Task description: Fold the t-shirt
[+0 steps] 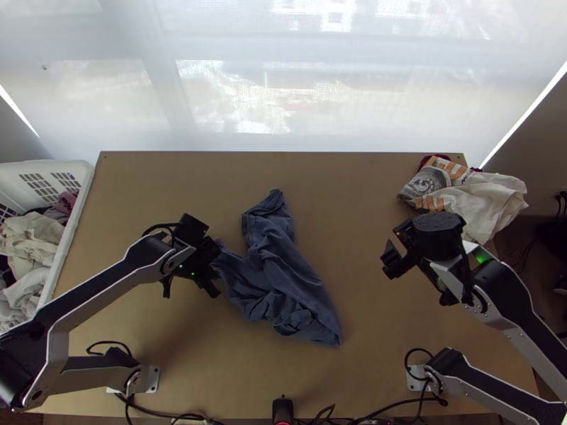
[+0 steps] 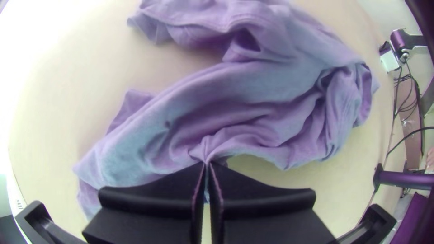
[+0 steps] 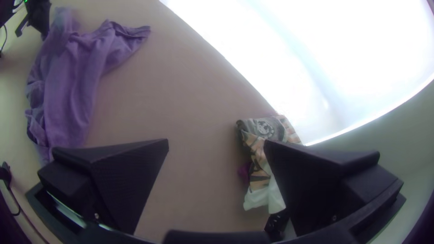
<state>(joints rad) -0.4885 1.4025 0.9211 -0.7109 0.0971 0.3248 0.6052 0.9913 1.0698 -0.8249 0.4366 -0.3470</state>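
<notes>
Pinching a gathered bit of the tee (image 1: 280,258), the L pincer (image 1: 212,261) is seen w/ its fingertips pressed tog. on the cloth, no gap left betw. them bar the fabric; the held bit is at the tee's L side, drawn to a point w/ creases fanned out from it; the rest of the tee is bunched & twisted just R of the L pincer, well L of the R pincer (image 1: 422,280); one narrow end is stretched past the L pincer to the far side, the other, wider & rumpled, is spread to its near R.

The R pincer is held wide open, nothing gripped, w/ table (image 1: 354,191) seen betw. its fingers; a heap (image 1: 482,202) of pale, grey & printed cloth is piled beyond it, to its far R, partly over the table's edge; a white bin (image 1: 85,185) w/ clothes (image 1: 32,241) is placed L of the L pincer, apart from it; a pale screen (image 1: 397,85) is hung beyond both.
</notes>
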